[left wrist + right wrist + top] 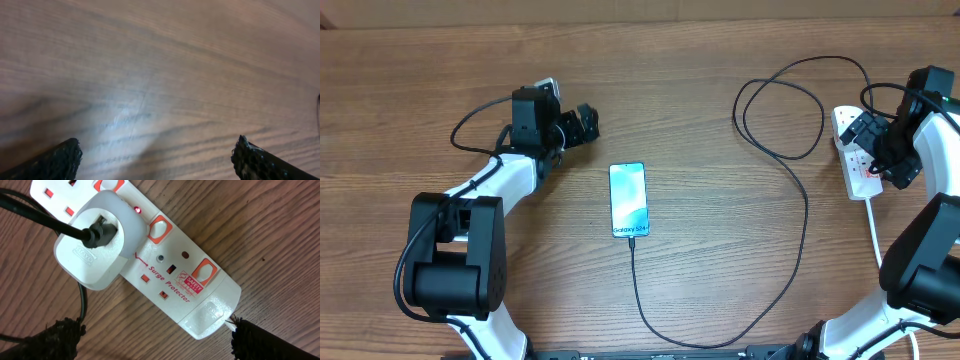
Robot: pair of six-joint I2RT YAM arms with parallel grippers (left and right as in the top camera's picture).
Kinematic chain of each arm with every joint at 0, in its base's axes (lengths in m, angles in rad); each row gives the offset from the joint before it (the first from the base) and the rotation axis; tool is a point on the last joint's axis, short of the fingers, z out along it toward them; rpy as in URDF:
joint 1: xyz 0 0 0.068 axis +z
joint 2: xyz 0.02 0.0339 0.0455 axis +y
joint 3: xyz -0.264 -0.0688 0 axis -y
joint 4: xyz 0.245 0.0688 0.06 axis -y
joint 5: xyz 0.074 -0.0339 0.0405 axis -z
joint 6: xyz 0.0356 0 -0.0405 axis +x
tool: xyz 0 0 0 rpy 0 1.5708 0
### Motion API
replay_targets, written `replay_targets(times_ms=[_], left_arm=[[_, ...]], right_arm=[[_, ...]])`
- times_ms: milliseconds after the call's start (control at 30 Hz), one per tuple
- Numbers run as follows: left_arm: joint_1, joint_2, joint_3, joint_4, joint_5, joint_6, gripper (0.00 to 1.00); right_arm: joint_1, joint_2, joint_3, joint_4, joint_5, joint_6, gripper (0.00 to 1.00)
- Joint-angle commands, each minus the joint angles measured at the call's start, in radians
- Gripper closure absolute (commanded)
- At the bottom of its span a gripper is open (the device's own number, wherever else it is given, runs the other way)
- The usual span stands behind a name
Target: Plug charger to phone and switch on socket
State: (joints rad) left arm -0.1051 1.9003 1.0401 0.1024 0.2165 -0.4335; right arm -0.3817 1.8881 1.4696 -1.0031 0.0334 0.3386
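The phone (628, 199) lies flat mid-table, its light blue screen lit. The black charger cable (790, 255) runs from the phone's near end, loops round the right side and ends at a white adapter (95, 240) plugged into the white socket strip (855, 150). In the right wrist view the socket (175, 275) shows red-marked switches and a small lit red lamp. My right gripper (155, 335) is open, right above the strip's cord end. My left gripper (157, 157) is open and empty over bare wood; it shows in the overhead view (585, 122), left of and beyond the phone.
The strip's thick white cord (875, 235) runs toward the front at the far right. The right arm (920, 260) stands over the table's right edge, the left arm (460, 250) at the front left.
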Motion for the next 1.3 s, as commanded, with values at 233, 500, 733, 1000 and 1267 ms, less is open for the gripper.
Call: replay_targets(times_ms=[233,500,733,1000,1267], left_arm=[[-0.078,-0.001,0.011,-0.024,-0.011,0.023,0.00],[-0.214,-0.051,0.011,-0.024,-0.011,0.023,0.00],[-0.351,-0.132,0.011,-0.024,-0.011,0.023,0.00],[-0.504,-0.232,0.011,-0.024,-0.011,0.023,0.00],[-0.600,-0.281,0.011,-0.024,-0.010,0.023,0.00]], right_arm=[[0.001,-0.014,0.001,0.006,0.007,-0.014,0.00],[0.001,-0.014,0.001,0.006,0.007,-0.014,0.00],[0.001,-0.014,0.001,0.006,0.007,-0.014,0.00],[0.001,-0.014,0.001,0.006,0.007,-0.014,0.00],[0.001,-0.014,0.001,0.006,0.007,-0.014,0.00]])
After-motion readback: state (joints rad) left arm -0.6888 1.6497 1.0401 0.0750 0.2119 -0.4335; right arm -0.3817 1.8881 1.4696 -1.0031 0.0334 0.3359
